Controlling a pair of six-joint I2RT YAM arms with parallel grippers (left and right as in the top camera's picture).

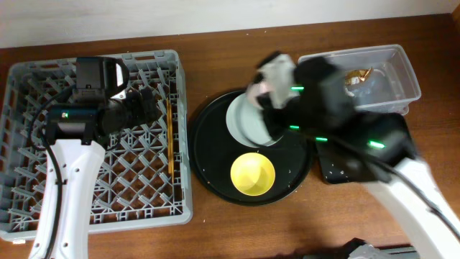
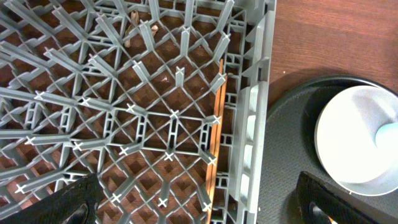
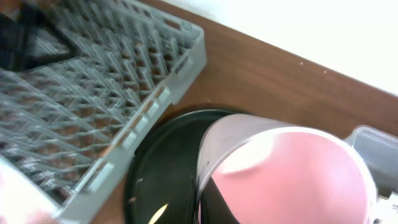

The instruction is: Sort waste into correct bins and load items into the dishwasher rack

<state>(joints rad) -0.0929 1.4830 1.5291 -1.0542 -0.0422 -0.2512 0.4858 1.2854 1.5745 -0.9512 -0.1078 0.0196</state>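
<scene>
1. The small, smooth pink plastic cup (image 3: pixel 292 177) is pinched in the right gripper (image 1: pixel 263 82).
2. It hangs over the edge of the round white plate (image 1: pixel 244 124), at twelve o'clock from the round yellow bowl (image 1: pixel 253 173).
3. The left gripper (image 1: pixel 149 106) is spread wide.

the brown wooden counter (image 1: pixel 215 50) carried four things directly. a large round black tray (image 1: pixel 208 151) sat near its middle. just left of that tray stood the grey dishwasher rack (image 1: pixel 144 56), their edges nearly touching, the wood showing through its lattice. right of the tray and toward the far edge sat the clear plastic tub (image 1: pixel 402 61); a black rectangular tray (image 1: pixel 338 169) lay at the round tray's right rim.
</scene>
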